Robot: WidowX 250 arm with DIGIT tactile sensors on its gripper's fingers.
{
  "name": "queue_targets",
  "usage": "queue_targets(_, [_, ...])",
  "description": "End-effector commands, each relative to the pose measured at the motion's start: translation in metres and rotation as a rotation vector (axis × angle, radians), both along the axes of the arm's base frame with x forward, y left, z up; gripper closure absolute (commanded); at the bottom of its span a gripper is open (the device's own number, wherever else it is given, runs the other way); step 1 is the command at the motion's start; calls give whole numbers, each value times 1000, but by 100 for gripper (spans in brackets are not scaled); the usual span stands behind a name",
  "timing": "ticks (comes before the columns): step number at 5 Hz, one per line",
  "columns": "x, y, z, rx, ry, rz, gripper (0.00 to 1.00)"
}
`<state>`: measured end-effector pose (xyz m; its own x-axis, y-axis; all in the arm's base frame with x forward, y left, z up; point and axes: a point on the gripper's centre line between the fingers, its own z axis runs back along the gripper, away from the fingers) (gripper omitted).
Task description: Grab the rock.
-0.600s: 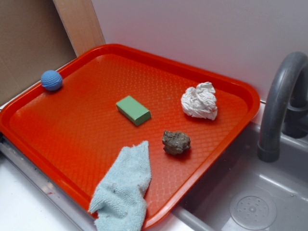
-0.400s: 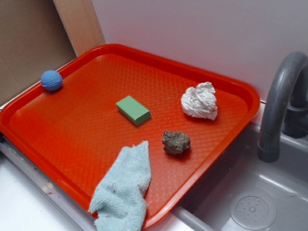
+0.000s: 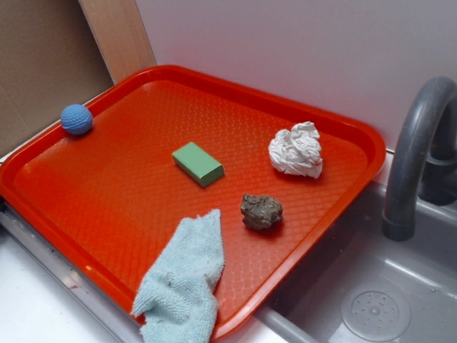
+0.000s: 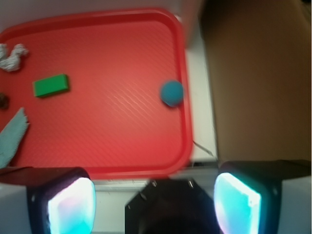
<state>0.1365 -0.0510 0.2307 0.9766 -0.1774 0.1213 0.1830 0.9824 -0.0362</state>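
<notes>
The rock (image 3: 261, 211), lumpy and dark brown-grey, lies on the red tray (image 3: 100, 193) toward its right side, between the white paper wad and the pale blue cloth. In the wrist view only a sliver of the rock (image 4: 3, 101) shows at the left edge. My gripper (image 4: 154, 204) does not appear in the exterior view. In the wrist view it hangs high above the tray's near edge, far from the rock, its two glowing pads (image 4: 72, 207) wide apart and nothing between them.
On the tray are a green block (image 3: 198, 163), a crumpled white paper wad (image 3: 296, 150), a pale blue cloth (image 3: 182, 280) draped over the front rim and a blue ball (image 3: 76, 119) at the middle of the left rim. A grey sink (image 3: 371, 300) with faucet (image 3: 414, 157) adjoins on the right.
</notes>
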Motion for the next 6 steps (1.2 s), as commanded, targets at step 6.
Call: queue_targets(6, [60, -240, -92, 127, -29, -1000, 0])
